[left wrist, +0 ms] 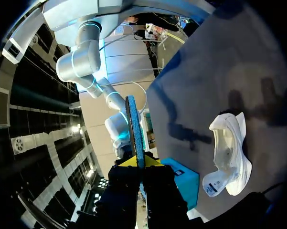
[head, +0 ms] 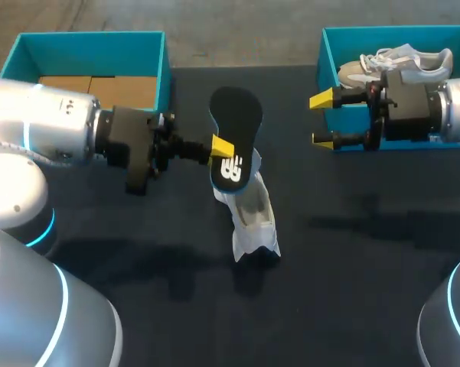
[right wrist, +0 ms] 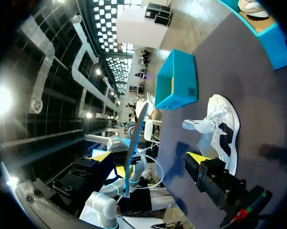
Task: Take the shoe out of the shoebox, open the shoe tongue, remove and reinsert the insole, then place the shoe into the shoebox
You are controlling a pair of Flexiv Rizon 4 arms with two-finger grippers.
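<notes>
Head view: left fingers (head: 222, 147) pinch black insole (head: 236, 118), lifted beside white shoe (head: 254, 212) lying mid-scene on desk (head: 352, 290); right fingers (head: 321, 100) wide, empty, far right. Insole out; next likely handover to right fingers.

Free passage over the table (head: 352, 306) right of the shoe (head: 254, 218); raised insole (head: 236, 134) above its far end

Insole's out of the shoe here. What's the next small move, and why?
Probably bring the insole across to the right jaws: the left jaws grip it above that shoe on the table, while the right jaws stand open by the box.
</notes>
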